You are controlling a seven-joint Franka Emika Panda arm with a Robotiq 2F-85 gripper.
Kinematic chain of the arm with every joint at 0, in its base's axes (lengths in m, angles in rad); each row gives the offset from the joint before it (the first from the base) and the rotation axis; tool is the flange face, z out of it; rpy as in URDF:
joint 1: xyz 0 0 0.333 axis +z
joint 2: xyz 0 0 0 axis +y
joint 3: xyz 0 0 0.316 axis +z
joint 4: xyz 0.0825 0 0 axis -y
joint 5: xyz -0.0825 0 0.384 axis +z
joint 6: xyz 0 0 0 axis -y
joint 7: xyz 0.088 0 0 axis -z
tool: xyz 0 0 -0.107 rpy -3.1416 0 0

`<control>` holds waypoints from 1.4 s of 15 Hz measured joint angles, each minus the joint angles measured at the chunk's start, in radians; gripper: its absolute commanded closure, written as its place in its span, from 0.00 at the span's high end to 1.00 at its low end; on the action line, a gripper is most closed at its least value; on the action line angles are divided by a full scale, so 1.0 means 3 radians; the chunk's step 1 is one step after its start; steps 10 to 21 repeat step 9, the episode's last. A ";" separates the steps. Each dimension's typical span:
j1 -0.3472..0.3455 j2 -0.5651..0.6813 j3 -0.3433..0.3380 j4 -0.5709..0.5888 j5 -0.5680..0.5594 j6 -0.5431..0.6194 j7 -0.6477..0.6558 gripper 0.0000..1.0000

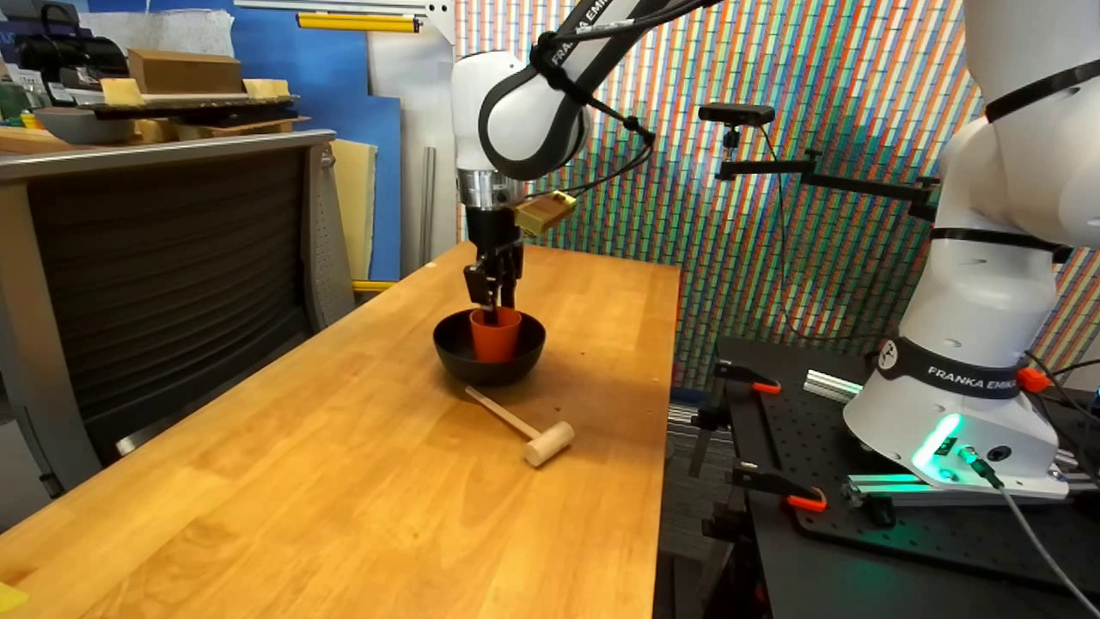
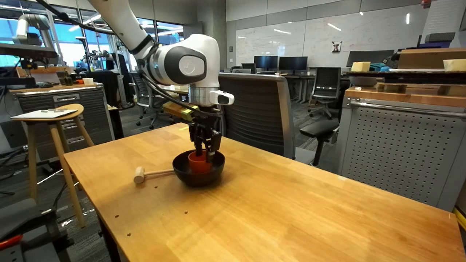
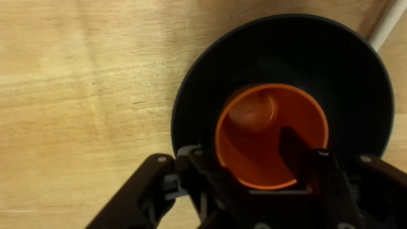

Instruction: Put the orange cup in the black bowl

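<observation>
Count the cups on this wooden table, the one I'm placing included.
1: the orange cup, inside the black bowl on the wooden table. No second cup shows, though the open jaws hide part of the bowl in the wrist view.

Site: robotics lab. You have the Franka base (image 1: 954, 344) on a perforated black plate (image 1: 945, 537); a further robot arm (image 2: 36, 22) near windows (image 2: 7, 31); monitors (image 2: 293, 63), a whiteboard (image 2: 273, 42) and office chairs (image 2: 327, 83) across the room.
</observation>
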 measured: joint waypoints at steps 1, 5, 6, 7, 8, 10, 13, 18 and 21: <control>0.0016 -0.0096 0.0012 -0.0028 0.0000 -0.0038 -0.0008 0.98; 0.0133 -0.0658 0.0027 -0.0192 -0.0081 -0.0399 -0.0023 1.00; 0.0148 -0.0818 0.0046 -0.0228 -0.0081 -0.0539 -0.0059 1.00; 0.0151 -0.0975 0.0077 -0.0262 -0.0055 -0.0707 -0.0126 1.00; 0.0152 -0.1074 0.0091 -0.0281 -0.0049 -0.0763 -0.0136 1.00; 0.0152 -0.1094 0.0092 -0.0290 -0.0049 -0.0762 -0.0136 1.00; 0.0152 -0.1094 0.0092 -0.0290 -0.0049 -0.0762 -0.0136 1.00; 0.0152 -0.1094 0.0092 -0.0290 -0.0049 -0.0762 -0.0136 1.00; 0.0152 -0.1094 0.0092 -0.0290 -0.0049 -0.0762 -0.0136 1.00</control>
